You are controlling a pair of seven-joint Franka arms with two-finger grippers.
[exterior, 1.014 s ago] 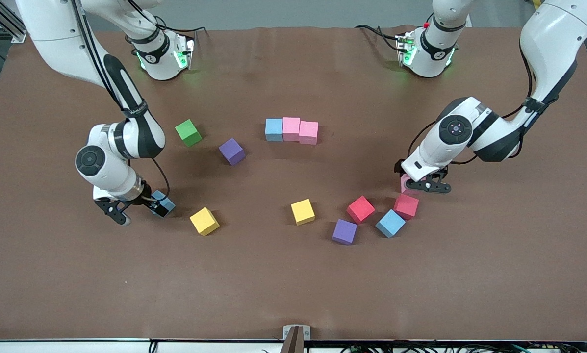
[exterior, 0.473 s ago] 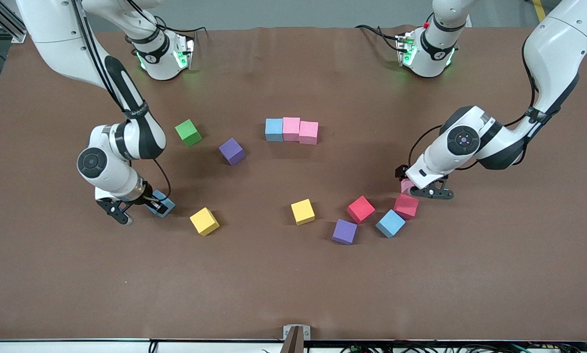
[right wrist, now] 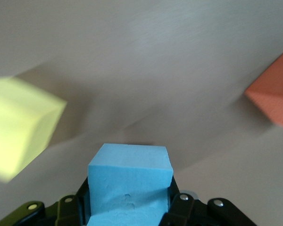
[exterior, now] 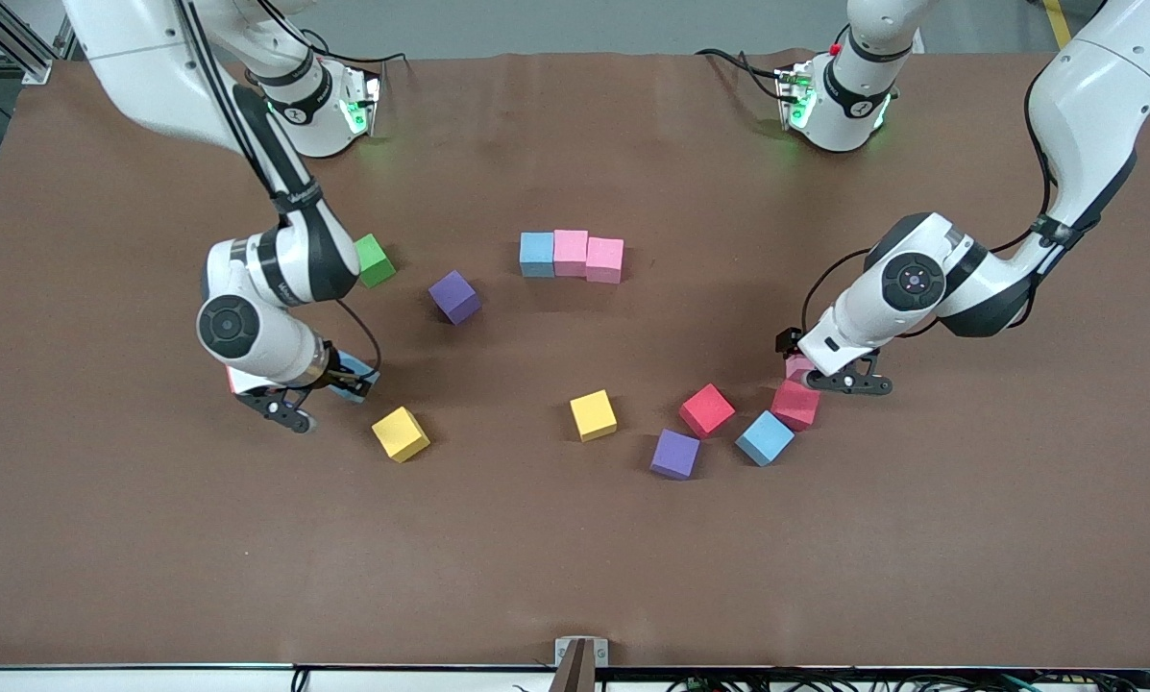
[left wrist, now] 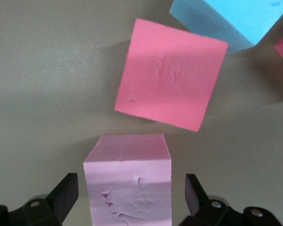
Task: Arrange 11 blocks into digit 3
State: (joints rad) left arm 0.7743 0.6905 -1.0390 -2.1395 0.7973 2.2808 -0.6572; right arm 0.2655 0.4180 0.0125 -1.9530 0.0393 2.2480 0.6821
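both tools matter here. our right tool (exterior: 320, 394), near the right arm's end of the bench, is clamped on a small light blue foam cube (right wrist: 130, 181), and the wrist view shows it raised clear of the brown bench (exterior: 575, 577). our left tool (exterior: 829, 370), near the left arm's end, stands with its fingers apart around a pale pink foam cube (left wrist: 128, 186) that sits on the bench, not gripped.

risks as we judge them: the blue cube is soft foam held low between the pads, so a quick swing could let it twist or slip. a yellow foam cube (exterior: 401, 433) lies just beside the right tool, and a low carry could knock it. on the left, a deeper pink foam cube (left wrist: 171, 80) sits very near the pale one, with another light blue cube (exterior: 765, 437) touching it; closing or lifting carelessly could nudge that cluster. a wrong pick is also possible: a green foam cube (exterior: 375, 259) lies partly hidden under the right arm and does not belong.

the digit 3 is barely begun: only a short row of one blue and two pink cubes (exterior: 572, 255) stands toward the middle of the bench. two purple cubes, a red cube (exterior: 707, 410) and a second yellow cube (exterior: 593, 415) lie scattered and loose.
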